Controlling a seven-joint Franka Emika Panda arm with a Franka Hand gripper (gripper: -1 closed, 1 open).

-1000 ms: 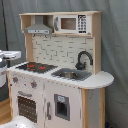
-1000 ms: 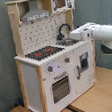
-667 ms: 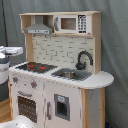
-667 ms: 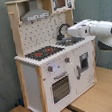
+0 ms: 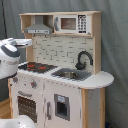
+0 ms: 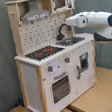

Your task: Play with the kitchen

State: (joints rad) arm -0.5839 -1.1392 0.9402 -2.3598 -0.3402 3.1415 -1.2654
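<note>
The kitchen [image 5: 65, 95] is a white and pale-wood toy set, seen in both exterior views [image 6: 32, 80]. It has a black-red hob [image 5: 37, 66], a grey hood [image 5: 39, 27], a black faucet [image 5: 84, 59] over the sink [image 5: 70, 75], an oven door [image 5: 25, 107] and a small upper microwave [image 5: 72, 23]. In the second exterior view my white arm reaches in from the right. Its gripper [image 6: 69, 21] is level with the faucet [image 6: 62, 30] and above the sink [image 6: 72, 40], apart from both. In the first exterior view the gripper end [image 5: 27, 43] shows at the left, over the hob's side.
A grey curtain [image 5: 115, 50] hangs behind the kitchen. The set stands on pale wooden boards [image 6: 98, 99]. A white rounded part [image 5: 17, 122] fills the first exterior view's bottom left corner. The arm's bulky links [image 6: 100, 21] take up the second exterior view's right.
The arm has swung in toward the kitchen: leftward and slightly up in the second exterior view, rightward into the first exterior view. The kitchen itself is unchanged.
</note>
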